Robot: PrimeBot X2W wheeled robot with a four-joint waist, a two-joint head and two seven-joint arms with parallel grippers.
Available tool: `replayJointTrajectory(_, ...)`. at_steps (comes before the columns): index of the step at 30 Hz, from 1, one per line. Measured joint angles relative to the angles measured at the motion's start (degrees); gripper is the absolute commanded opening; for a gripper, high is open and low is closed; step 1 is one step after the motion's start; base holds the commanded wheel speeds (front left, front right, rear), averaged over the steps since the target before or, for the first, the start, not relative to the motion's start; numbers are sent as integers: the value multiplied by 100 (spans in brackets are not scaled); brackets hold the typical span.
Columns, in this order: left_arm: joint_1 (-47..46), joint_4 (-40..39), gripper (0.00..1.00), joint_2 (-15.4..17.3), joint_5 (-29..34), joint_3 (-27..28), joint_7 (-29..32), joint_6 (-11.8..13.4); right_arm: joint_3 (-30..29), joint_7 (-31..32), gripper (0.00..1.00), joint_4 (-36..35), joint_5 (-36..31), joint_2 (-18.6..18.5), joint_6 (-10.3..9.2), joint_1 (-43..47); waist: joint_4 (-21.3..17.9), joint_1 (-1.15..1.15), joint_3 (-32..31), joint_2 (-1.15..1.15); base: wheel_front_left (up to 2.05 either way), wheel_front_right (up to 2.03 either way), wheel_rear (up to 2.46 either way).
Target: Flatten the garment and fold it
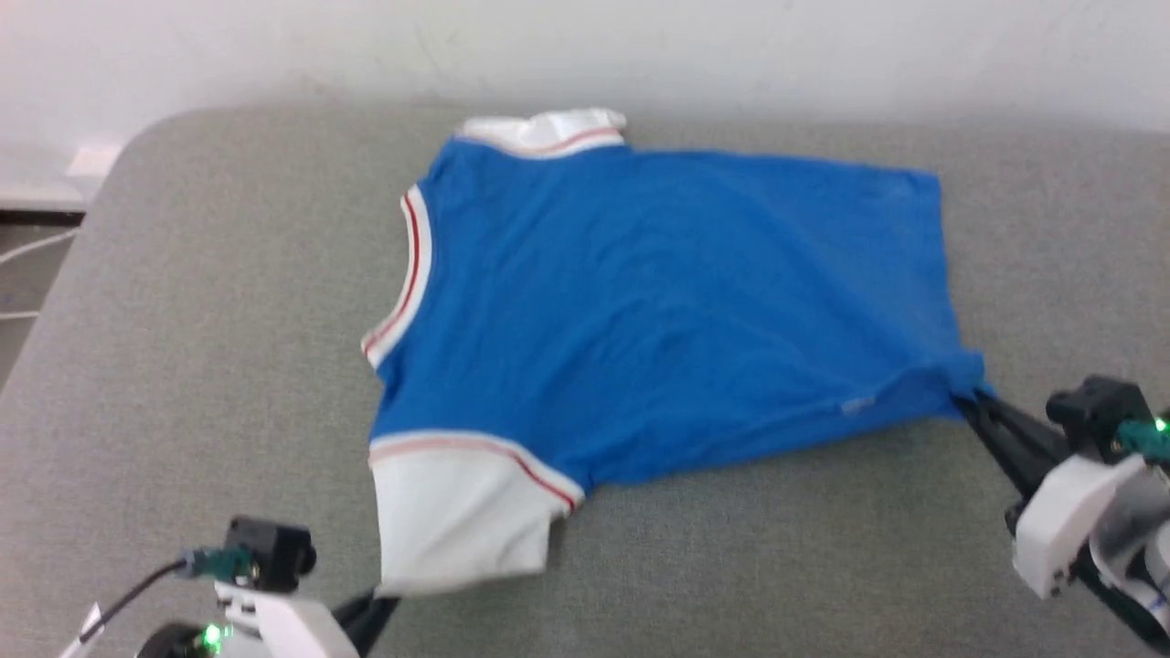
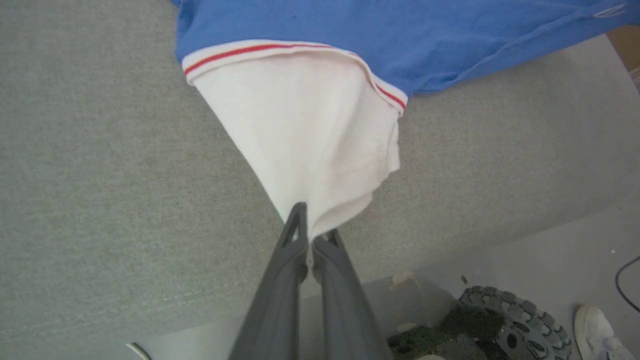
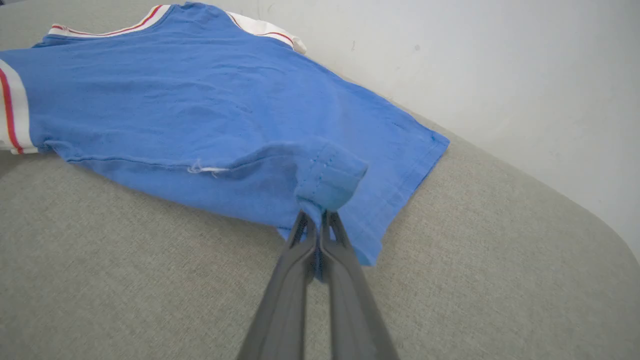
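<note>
The garment [image 1: 658,302] lies spread on the grey table [image 1: 201,366], plain blue side up, collar toward the left. Its near white sleeve [image 1: 457,512] points at me; the far sleeve [image 1: 548,131] shows at the back edge. My left gripper [image 1: 379,599] is shut on the tip of the near white sleeve [image 2: 310,140], which stretches taut to the jaws [image 2: 312,230]. My right gripper [image 1: 971,398] is shut on the near hem corner at the right, where the blue cloth [image 3: 325,185] bunches above the closed fingers [image 3: 300,240].
A white wall [image 1: 823,46] runs behind the table. The table's rounded left corner [image 1: 137,137] drops to a floor with cables. In the left wrist view the table's near edge, a toothed black wheel [image 2: 515,320] and a white shoe [image 2: 595,330] sit below.
</note>
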Motion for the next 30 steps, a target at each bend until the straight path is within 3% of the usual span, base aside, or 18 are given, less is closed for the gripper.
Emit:
replayJointTrajectory(11,1143,-783,0,374,-761,-56,891,205,-531,1294,0,-602,920,-292,0,1591,38,0,-531,0,0,0,0)
replayJointTrajectory(16,1224,-806,0,377,-848,-29,865,205,-913,1426,0,-911,1021,-242,0,2017,-22,2,-504,0,0,0,0)
replayJointTrajectory(30,-397,-692,0,-832,-1082,822,-858,176,-1750,1068,0,-1517,1025,216,0,1812,-154,2,33,0,0,0,0)
